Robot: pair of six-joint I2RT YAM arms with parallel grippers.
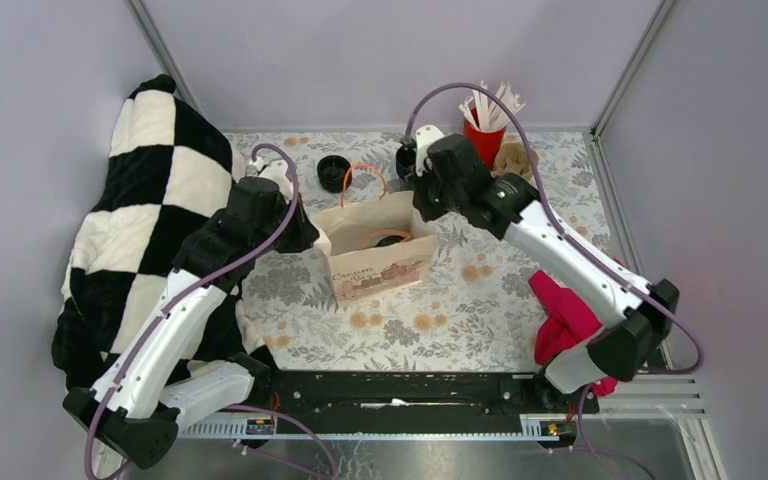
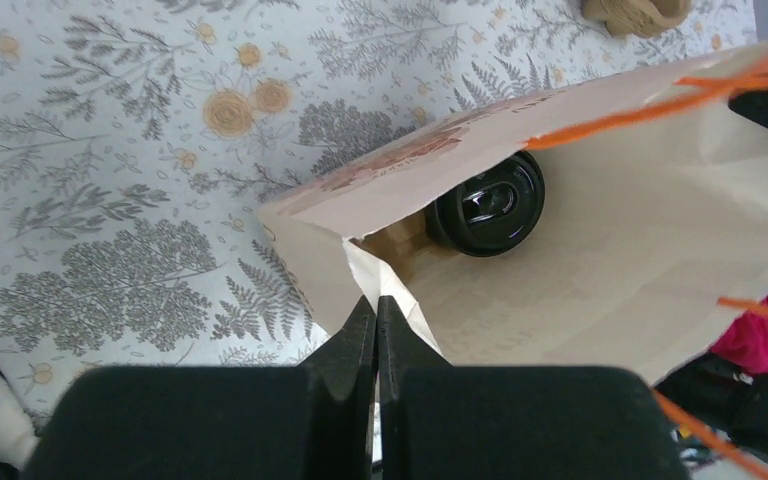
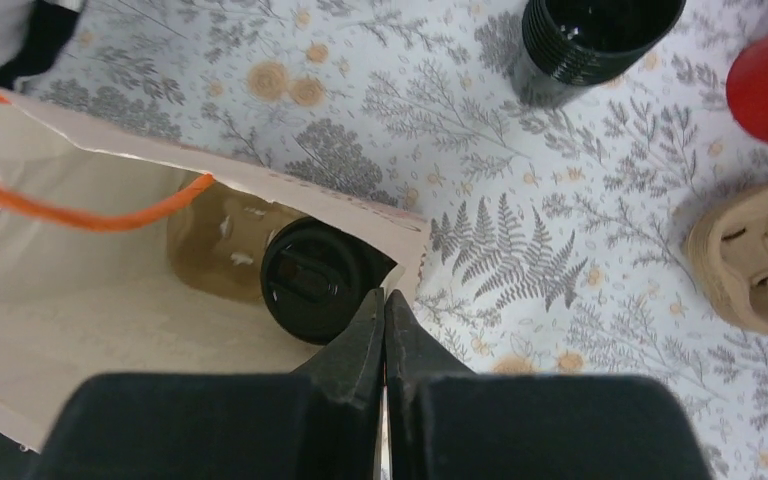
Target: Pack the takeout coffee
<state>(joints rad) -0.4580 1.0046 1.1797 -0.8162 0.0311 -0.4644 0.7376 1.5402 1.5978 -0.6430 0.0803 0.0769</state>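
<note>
Takeout coffee (image 3: 310,280) stands upright on the bottom of the open paper bag (image 1: 380,265), black lid facing up, towards the bag's right end. The bag stands at the centre of the desk (image 1: 480,290). Left claw (image 2: 376,300): fingers together, clamped on the bag's left rim. Right claw (image 3: 384,295): fingers together, pinching the bag's right rim just beside the lid. An open black cup (image 3: 590,40), a red cup (image 1: 483,140) of white sticks and a brown pulp carrier (image 3: 750,260) stand at the back, from the middle to the right. A loose black lid (image 1: 333,172) lies just behind the bag's left end.
</note>
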